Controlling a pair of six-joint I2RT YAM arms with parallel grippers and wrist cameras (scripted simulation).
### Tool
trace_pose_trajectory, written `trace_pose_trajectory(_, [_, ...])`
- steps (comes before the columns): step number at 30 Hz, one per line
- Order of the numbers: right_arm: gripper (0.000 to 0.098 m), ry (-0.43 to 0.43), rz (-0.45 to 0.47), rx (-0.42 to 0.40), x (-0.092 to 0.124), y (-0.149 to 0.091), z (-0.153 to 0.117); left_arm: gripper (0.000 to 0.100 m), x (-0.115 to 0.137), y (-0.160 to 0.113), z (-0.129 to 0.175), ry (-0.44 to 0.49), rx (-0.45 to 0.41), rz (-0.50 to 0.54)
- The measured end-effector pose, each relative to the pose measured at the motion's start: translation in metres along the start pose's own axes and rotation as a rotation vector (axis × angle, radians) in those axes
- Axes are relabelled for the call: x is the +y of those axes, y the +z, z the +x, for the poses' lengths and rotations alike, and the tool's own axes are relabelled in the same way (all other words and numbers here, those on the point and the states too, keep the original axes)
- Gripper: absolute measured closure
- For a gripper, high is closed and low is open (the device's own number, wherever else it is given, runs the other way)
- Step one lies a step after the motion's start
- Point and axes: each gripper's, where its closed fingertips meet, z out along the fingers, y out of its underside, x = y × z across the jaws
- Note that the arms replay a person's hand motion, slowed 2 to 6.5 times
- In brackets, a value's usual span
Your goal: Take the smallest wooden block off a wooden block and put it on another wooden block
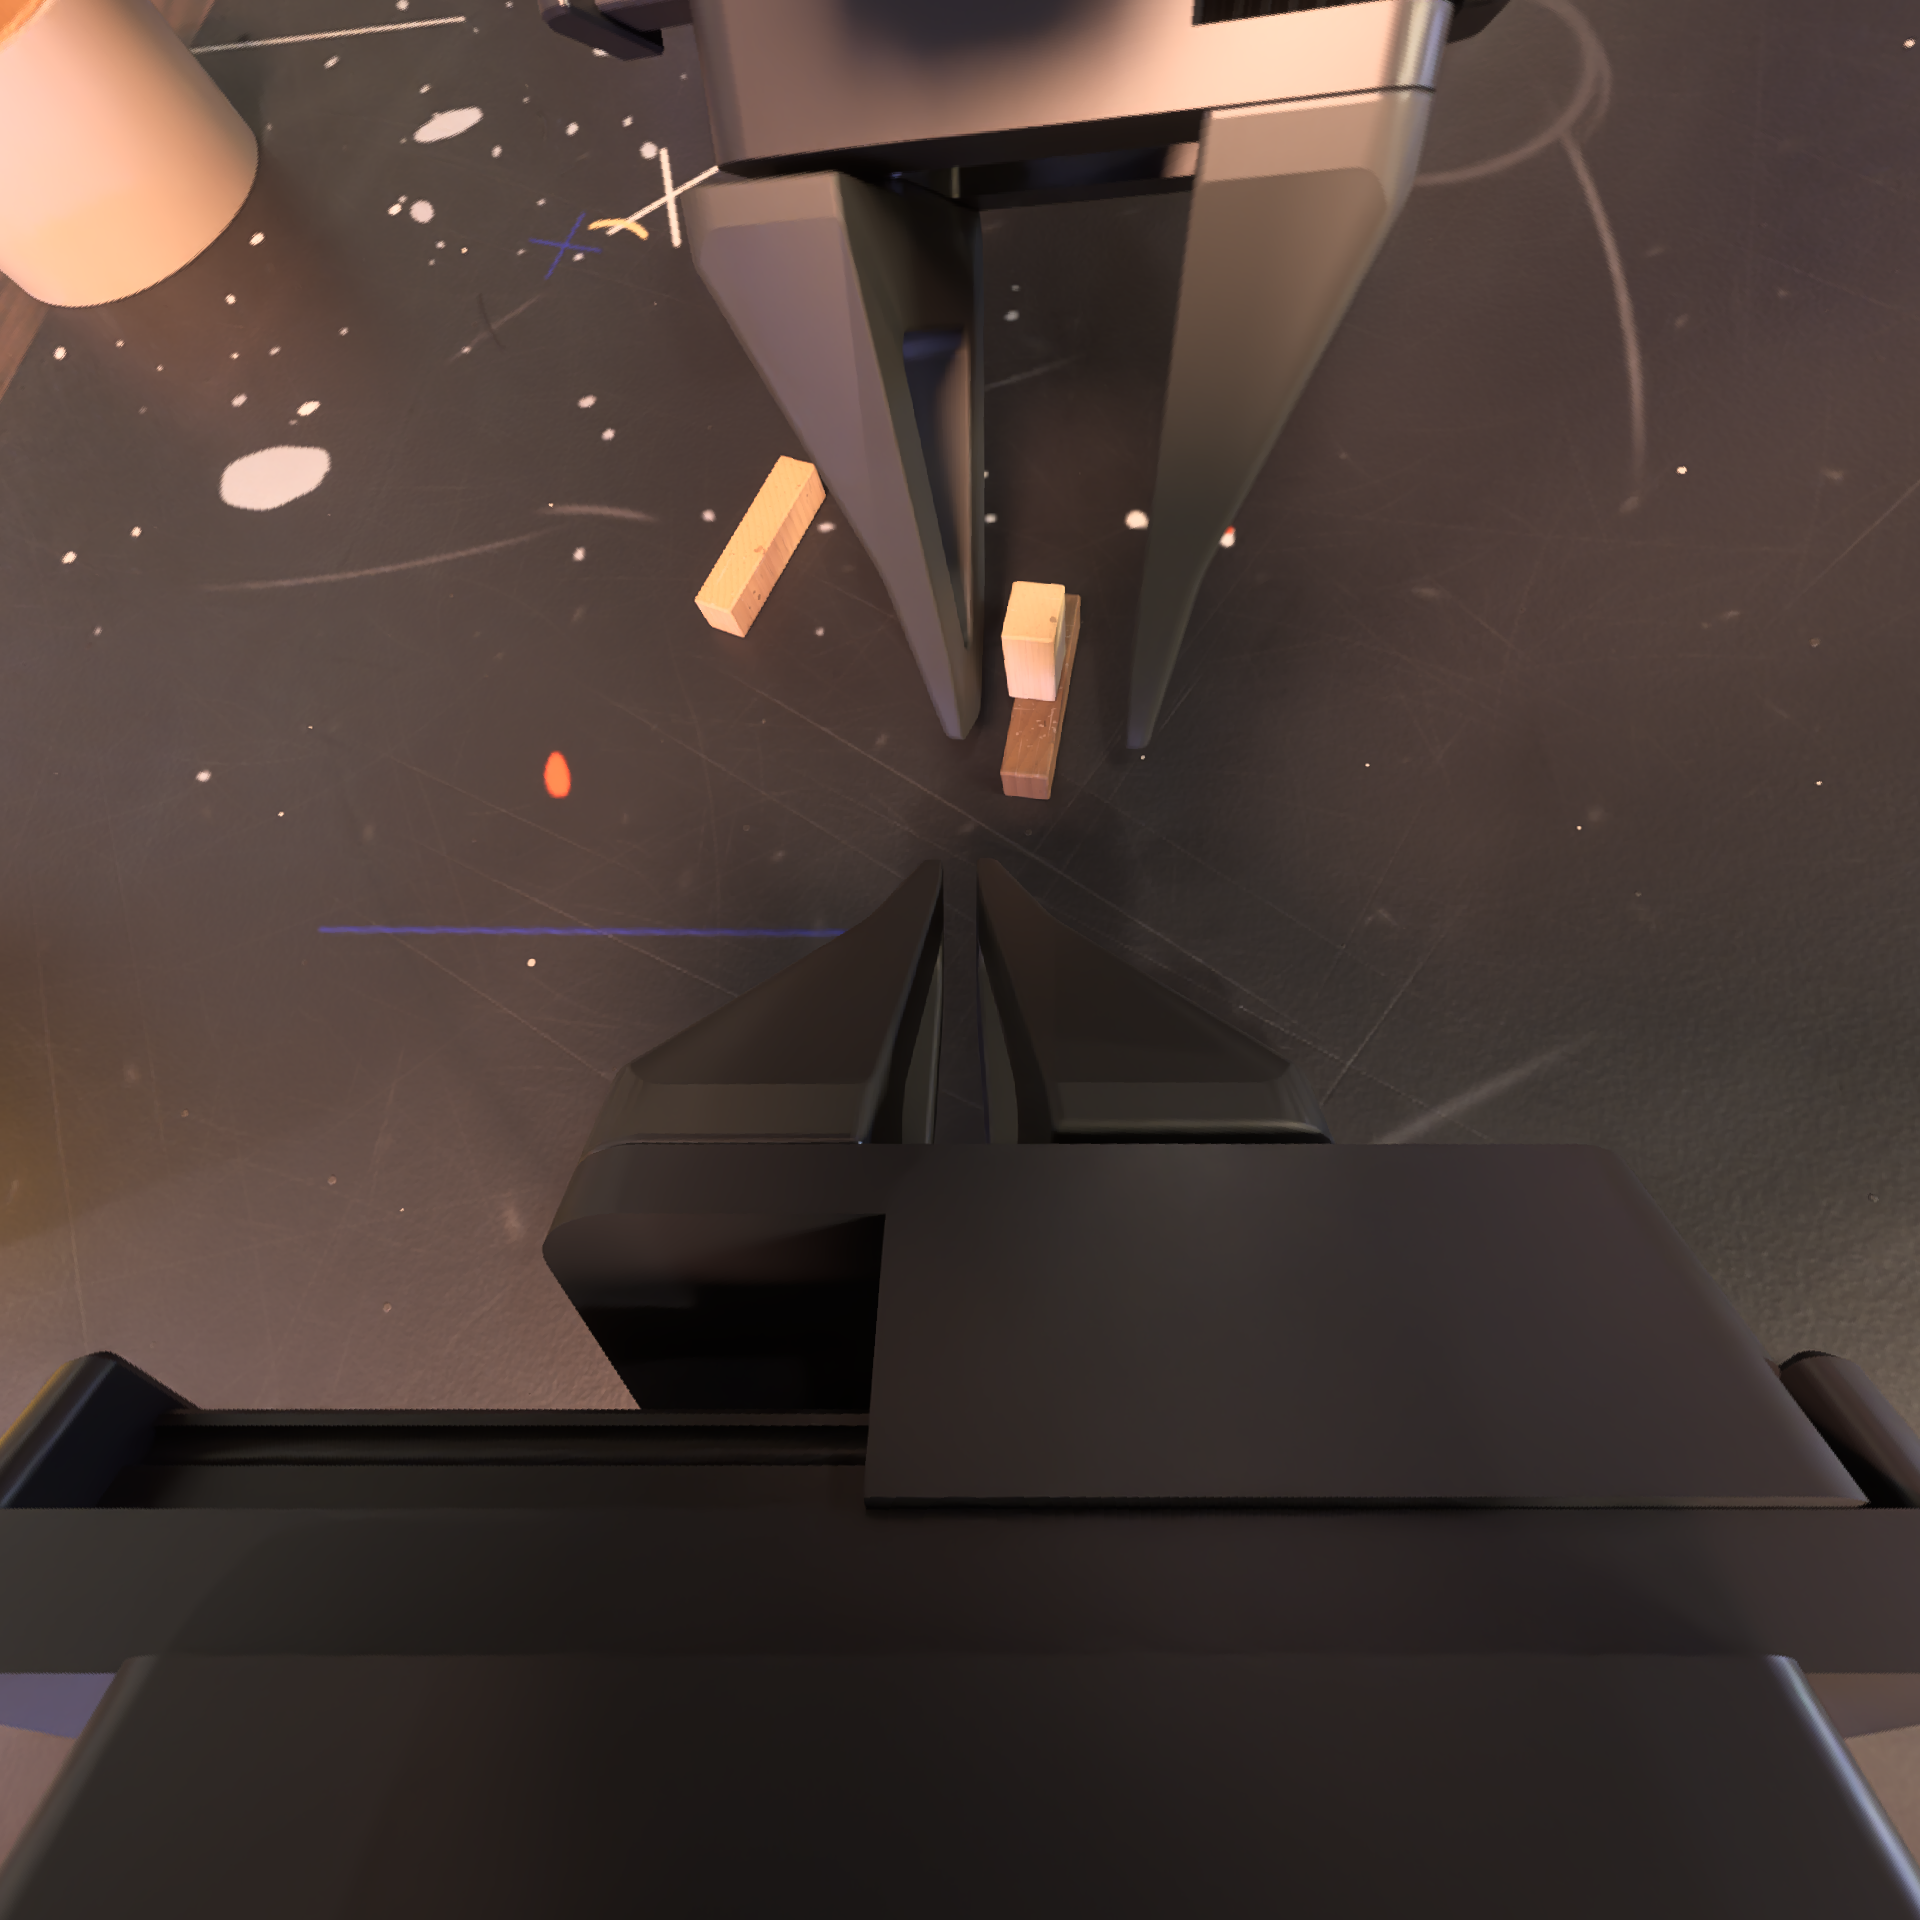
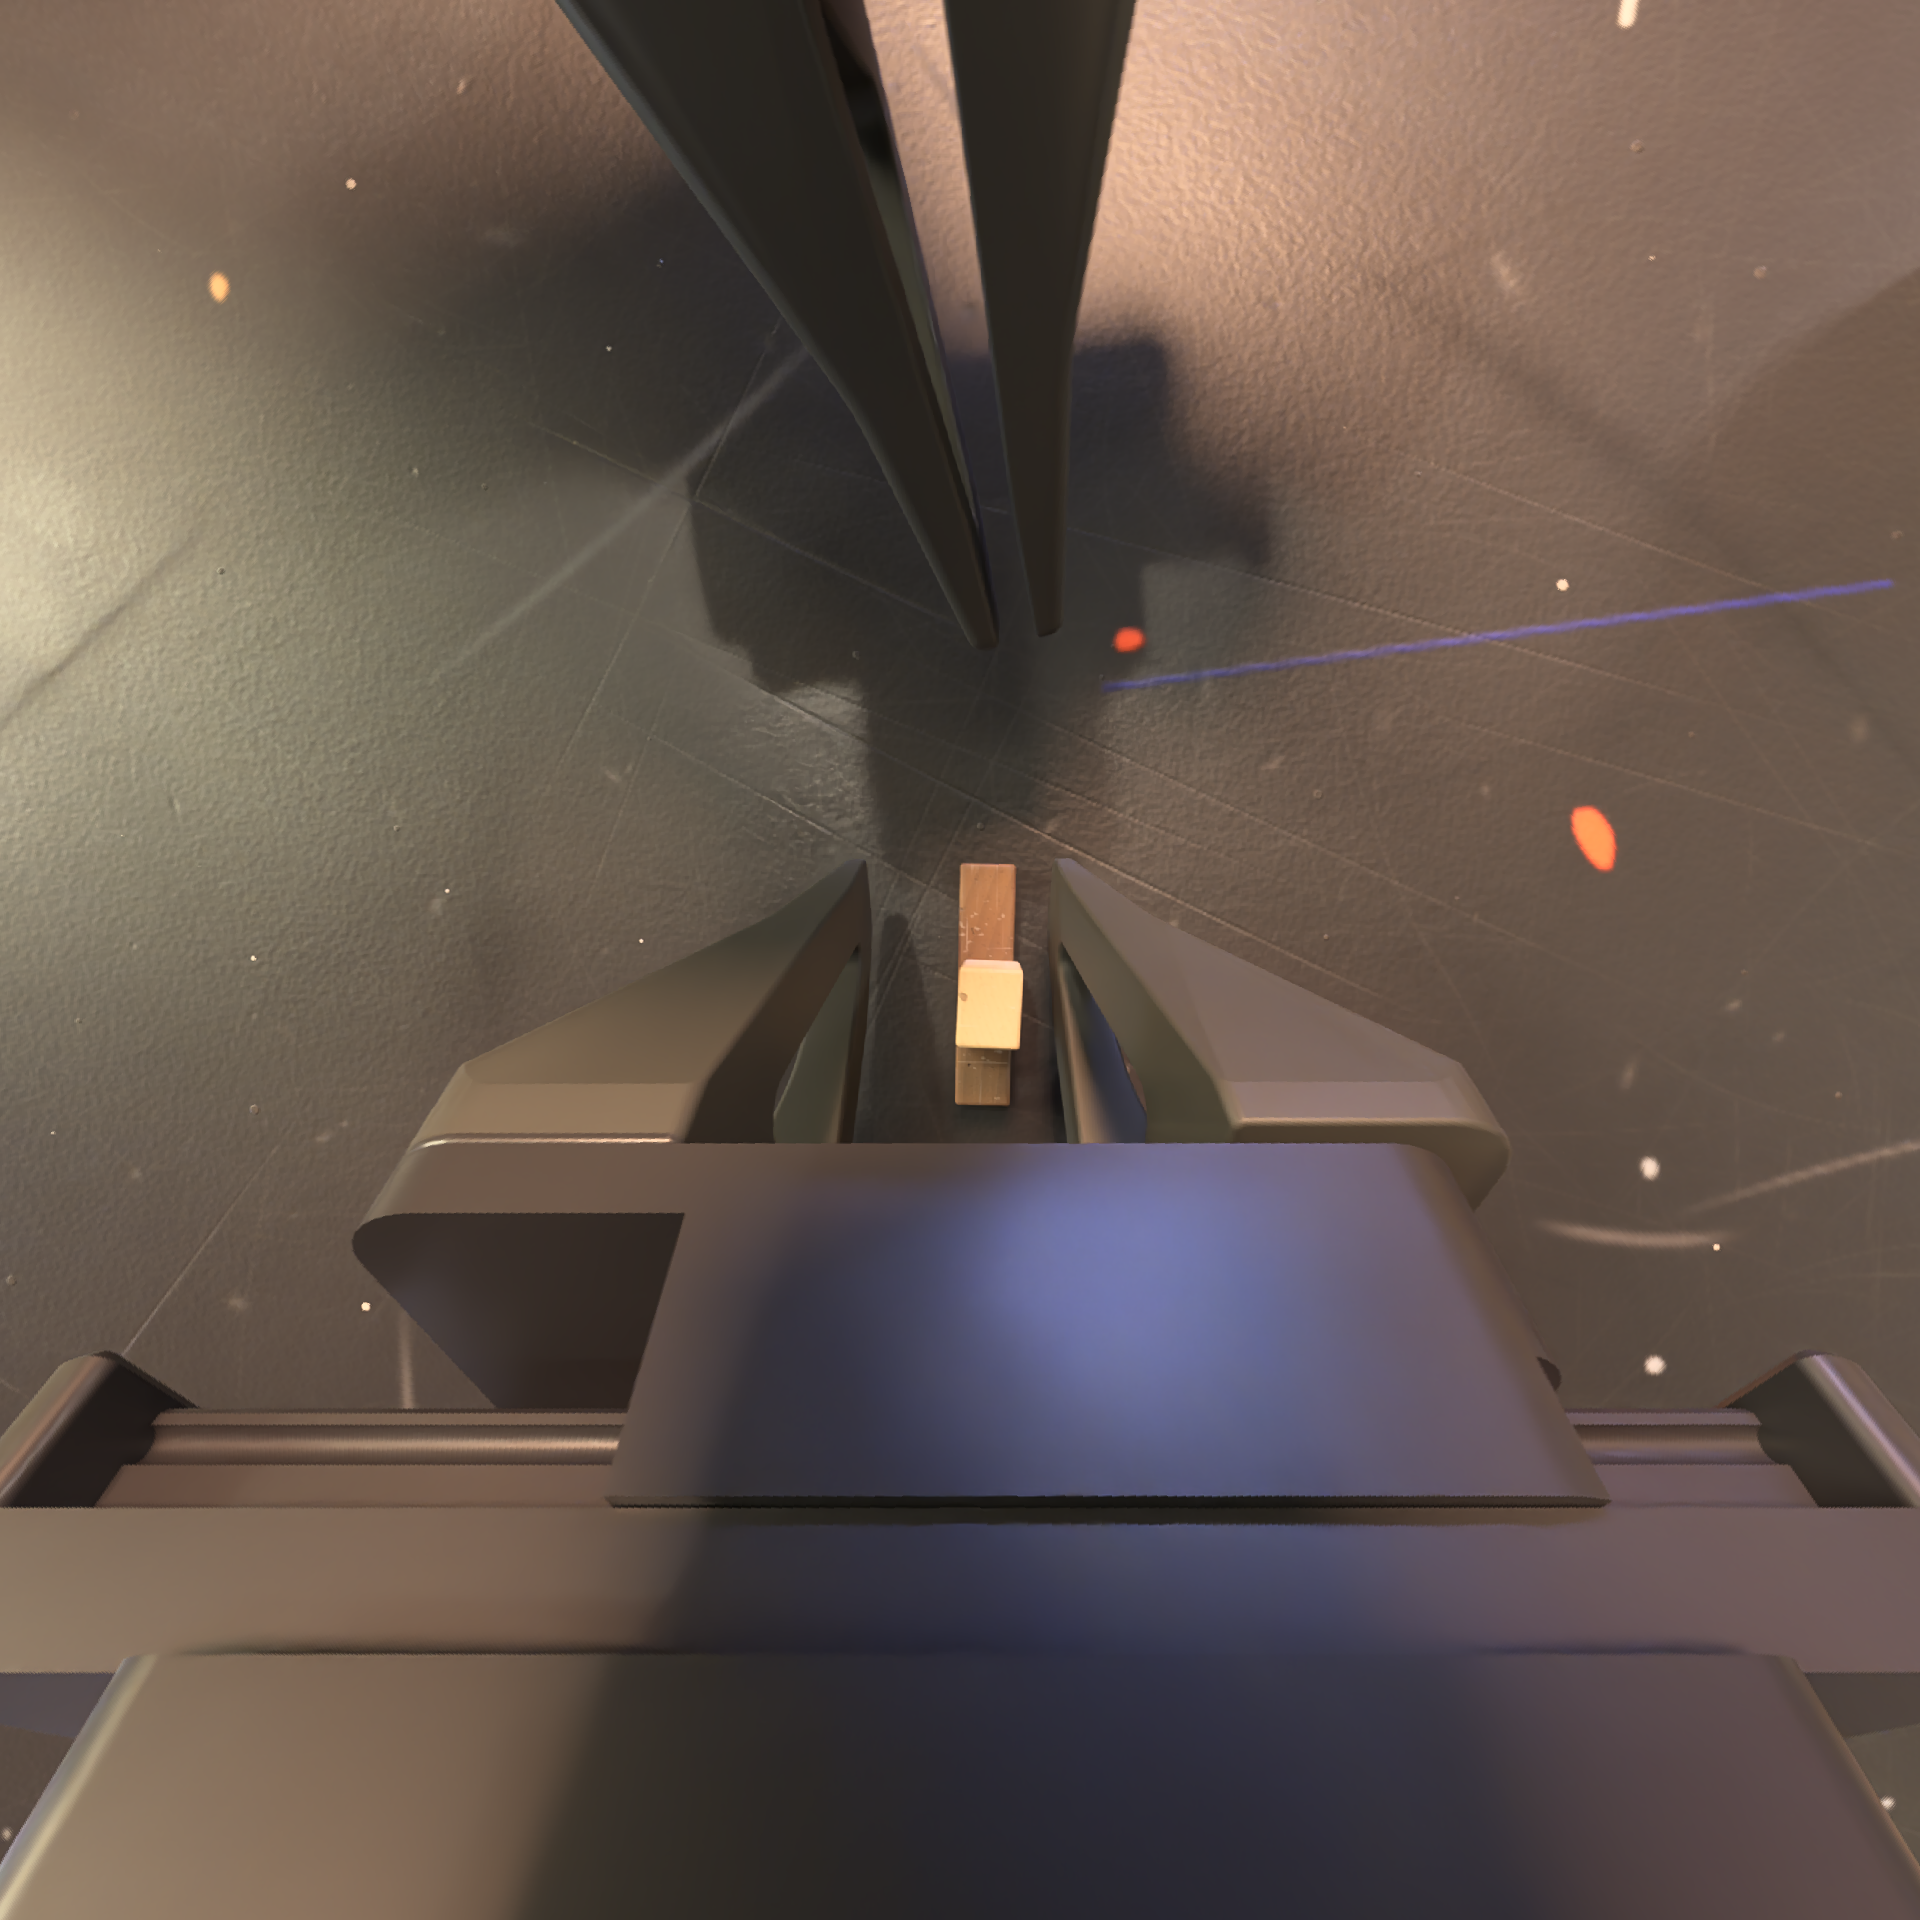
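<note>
The smallest block (image 2: pixel 989 1003), a pale cube, sits on a dark brown wooden block (image 2: pixel 987 904) that lies flat on the dark table. My right gripper (image 2: pixel 961 868) is open, with one finger on each side of the cube and gaps on both sides. The left wrist view shows the same: the cube (image 1: pixel 1034 639) on the brown block (image 1: pixel 1031 753), between the right gripper's (image 1: pixel 1049 736) spread fingers. A longer pale wooden block (image 1: pixel 761 545) lies on the table to the left. My left gripper (image 1: pixel 961 864) is shut and empty, just short of the brown block's near end.
A pale wooden cylinder (image 1: pixel 104 156) stands at the far left corner of the left wrist view. The dark table (image 1: pixel 1558 727) is scratched and paint-speckled. The left gripper's shut fingers (image 2: pixel 1016 636) point in from the top of the right wrist view.
</note>
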Motion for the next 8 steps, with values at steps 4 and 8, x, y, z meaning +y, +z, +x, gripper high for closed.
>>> trace_pose_trajectory(4, [0.0624, -0.019, -0.028, -0.008, -0.0018, 0.0028, -0.0046, 0.095, 0.0, 0.0, 0.0, 0.0, 0.0, 0.0])
trace_pose_trajectory(8, [0.0574, -0.042, -0.065, -0.003, -0.0008, 0.0061, -0.0084, 0.095, 0.0002, 0.0, 0.0003, -0.001, 0.001, -0.001])
